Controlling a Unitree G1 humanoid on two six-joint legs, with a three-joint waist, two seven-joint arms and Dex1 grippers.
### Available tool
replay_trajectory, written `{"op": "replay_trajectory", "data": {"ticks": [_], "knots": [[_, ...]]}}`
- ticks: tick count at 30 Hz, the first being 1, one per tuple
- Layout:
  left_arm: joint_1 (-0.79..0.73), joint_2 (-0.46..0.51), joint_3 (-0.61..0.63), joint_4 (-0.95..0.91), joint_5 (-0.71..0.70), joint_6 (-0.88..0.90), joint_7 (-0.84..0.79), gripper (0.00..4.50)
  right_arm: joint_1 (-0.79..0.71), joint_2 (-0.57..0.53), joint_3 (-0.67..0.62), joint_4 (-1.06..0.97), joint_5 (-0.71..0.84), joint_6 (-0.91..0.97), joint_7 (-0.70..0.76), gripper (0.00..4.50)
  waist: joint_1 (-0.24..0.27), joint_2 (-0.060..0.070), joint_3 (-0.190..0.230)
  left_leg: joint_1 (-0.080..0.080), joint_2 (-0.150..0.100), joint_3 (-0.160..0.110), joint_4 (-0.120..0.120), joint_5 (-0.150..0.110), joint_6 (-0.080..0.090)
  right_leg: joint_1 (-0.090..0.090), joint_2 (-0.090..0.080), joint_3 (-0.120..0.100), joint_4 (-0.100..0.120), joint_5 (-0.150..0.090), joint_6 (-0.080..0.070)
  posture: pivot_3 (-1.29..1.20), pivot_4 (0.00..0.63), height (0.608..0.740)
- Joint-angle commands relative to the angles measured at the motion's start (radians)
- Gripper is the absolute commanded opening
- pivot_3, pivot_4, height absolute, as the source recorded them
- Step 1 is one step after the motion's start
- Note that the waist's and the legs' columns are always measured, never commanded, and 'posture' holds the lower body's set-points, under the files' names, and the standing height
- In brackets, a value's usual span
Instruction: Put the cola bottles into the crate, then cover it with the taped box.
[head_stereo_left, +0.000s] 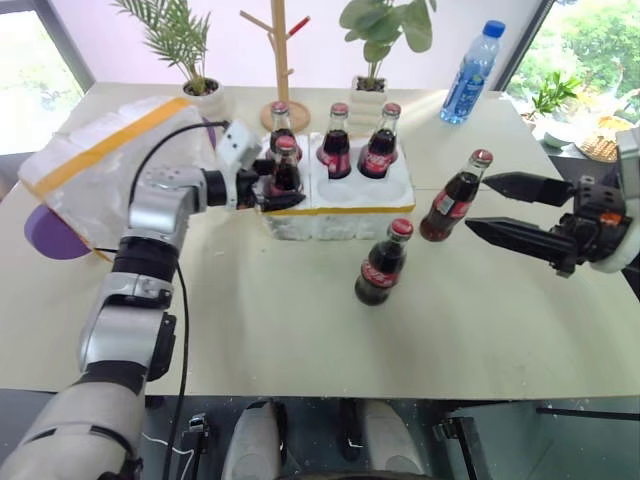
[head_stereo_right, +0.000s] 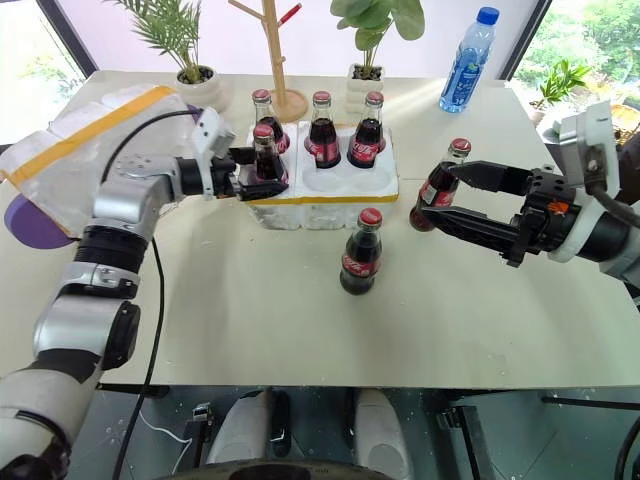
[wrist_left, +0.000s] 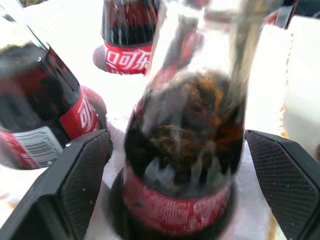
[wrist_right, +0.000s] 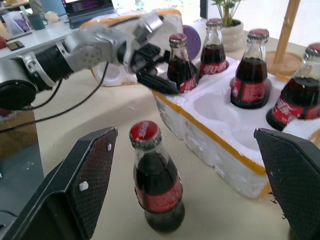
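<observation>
On the far left of the table (head_stereo_left: 300, 340) lay the taped box (head_stereo_left: 100, 160), tilted, its wide yellow band facing up, well apart from the work. Just to its right, the left gripper (head_stereo_left: 272, 186) stood at the front left corner of the crate (head_stereo_left: 340, 215). Its two fingers were spread on either side of a cola bottle (head_stereo_left: 285, 168) that already sat in the front left hole; in the left wrist view the pads (wrist_left: 82, 175) stood clear of the glass, so the gripper held nothing.

The crate carried four bottles: this one and three along the back row (head_stereo_left: 336, 142). Two front holes, the middle one and the right one, were empty.

In front of the crate stood one loose bottle (head_stereo_left: 383, 263), upright on the table. Further right, a second loose bottle (head_stereo_left: 456, 197) stood near the right corner of the crate, leaning a little.

On the right side, the right gripper (head_stereo_left: 495, 207) pointed toward this second bottle with its fingers wide apart and empty; the tips were near the bottle but not around it.

In my judgement, the step in hand was the loading of bottles, with four of six done. Next, the left gripper should draw back without knocking the seated bottle, and the right gripper should reach around a loose bottle, close on it, and bring it to an empty hole. The box comes last.
</observation>
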Motion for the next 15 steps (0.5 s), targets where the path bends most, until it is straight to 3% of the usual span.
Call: {"op": "replay_trajectory", "data": {"ticks": [1,7,11,15], "knots": [[-0.030,0.106,0.118,-0.229,-0.174,0.201,-0.065,4.49,0.052,-0.011,-0.077,-0.010,-0.032,-0.024,0.049,4.50,-0.002,0.000,0.000,0.000,0.000,0.000,0.000,0.000,0.000,0.000,0.000,0.000,0.000,0.000,0.000,0.00,0.150,0.740],[0.049,0.310,0.205,-0.564,-0.458,0.556,-0.169,4.49,0.142,0.047,0.004,-0.067,-0.163,-0.112,0.048,4.50,-0.004,0.001,0.000,0.004,0.000,-0.001,0.000,0.000,0.000,0.002,0.000,0.001,0.001,0.000,0.000,0.00,0.150,0.740],[0.247,0.402,0.178,-0.789,-0.497,0.563,-0.194,4.49,0.162,0.137,0.126,-0.090,-0.256,-0.174,-0.005,4.50,-0.005,0.003,-0.001,0.009,0.000,-0.001,-0.001,0.000,0.000,0.006,-0.001,0.002,0.001,-0.002,-0.002,0.00,0.150,0.740],[0.409,0.404,0.146,-0.909,-0.464,0.501,-0.144,4.49,0.165,0.238,0.259,-0.095,-0.349,-0.226,-0.060,4.50,0.000,0.002,-0.001,0.009,0.000,0.000,-0.001,0.000,0.000,0.006,-0.001,0.002,0.002,-0.003,-0.003,0.00,0.150,0.740]]}}
